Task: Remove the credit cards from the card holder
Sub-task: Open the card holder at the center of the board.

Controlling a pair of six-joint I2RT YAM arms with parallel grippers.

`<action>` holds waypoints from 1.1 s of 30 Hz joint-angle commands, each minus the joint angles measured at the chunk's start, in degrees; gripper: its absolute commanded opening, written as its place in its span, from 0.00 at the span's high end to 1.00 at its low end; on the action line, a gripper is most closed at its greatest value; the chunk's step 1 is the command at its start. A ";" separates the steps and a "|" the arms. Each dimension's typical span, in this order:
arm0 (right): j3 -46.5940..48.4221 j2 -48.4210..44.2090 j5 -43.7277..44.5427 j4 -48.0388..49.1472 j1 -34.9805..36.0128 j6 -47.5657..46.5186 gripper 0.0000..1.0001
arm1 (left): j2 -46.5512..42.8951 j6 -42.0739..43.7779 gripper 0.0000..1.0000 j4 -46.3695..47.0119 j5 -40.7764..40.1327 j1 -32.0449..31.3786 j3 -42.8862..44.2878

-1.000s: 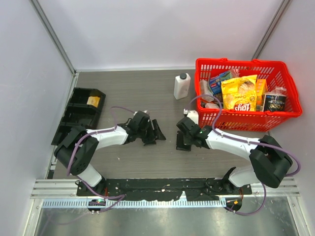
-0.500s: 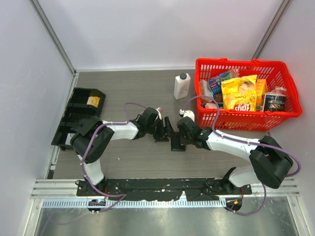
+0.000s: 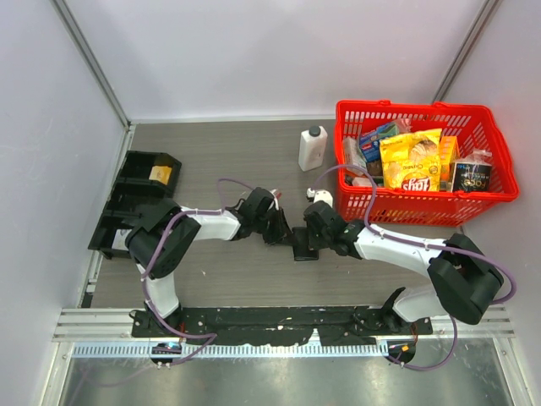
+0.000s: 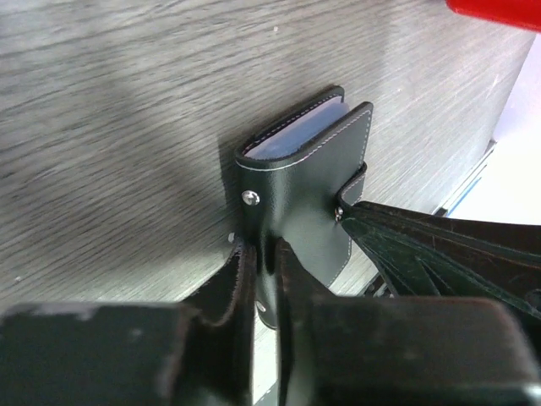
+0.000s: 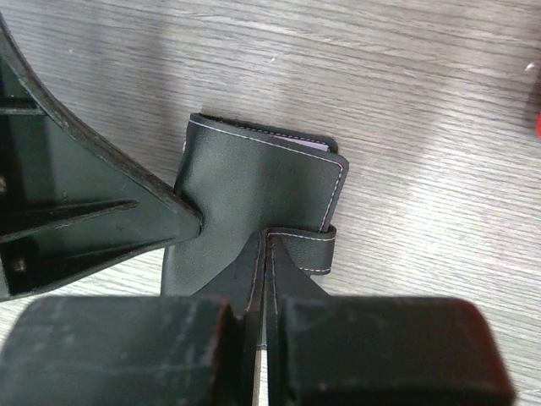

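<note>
The card holder [image 3: 304,247], a small black stitched wallet, is held between my two grippers just above the table. In the left wrist view the card holder [image 4: 304,190] stands half folded, and the pale blue edges of the credit cards [image 4: 296,135] show in its top. My left gripper [image 4: 264,254] is shut on the folded spine side of the card holder. My right gripper [image 5: 267,245] is shut on the little snap tab [image 5: 304,245] of the card holder [image 5: 254,182]. In the top view my left gripper [image 3: 283,229] and right gripper [image 3: 313,236] nearly touch.
A red basket [image 3: 423,213] full of groceries stands at the right, close behind the right arm. A white bottle [image 3: 312,149] stands left of it. A black compartment tray [image 3: 135,193] lies at the left edge.
My left gripper swung right to the card holder and shut on its spine side. My right gripper stayed shut on the tab and shifted the holder slightly left.
</note>
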 commanded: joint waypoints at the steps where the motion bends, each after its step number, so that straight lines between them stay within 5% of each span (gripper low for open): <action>1: 0.15 -0.43 -1.24 1.79 0.25 -0.08 0.99 | -0.39 1.55 1.00 -2.27 -1.11 -0.59 0.37; 8: 1.73 -0.96 5.78 -4.53 -0.10 0.71 0.99 | -5.67 4.10 1.00 -15.10 -10.78 0.37 -1.29; 13: 2.61 0.45 9.92 -10.50 -0.98 1.94 0.99 | -9.18 3.40 1.00 -16.17 -10.88 3.54 -5.07; 25: 3.05 -1.38 2.20 -5.61 -1.59 3.18 0.99 | -12.26 8.58 1.00 -18.88 -9.91 6.79 -4.56; 33: 7.78 -2.55 -0.45 0.38 1.65 1.41 0.55 | -12.35 11.13 1.00 -21.09 -10.70 6.79 -2.44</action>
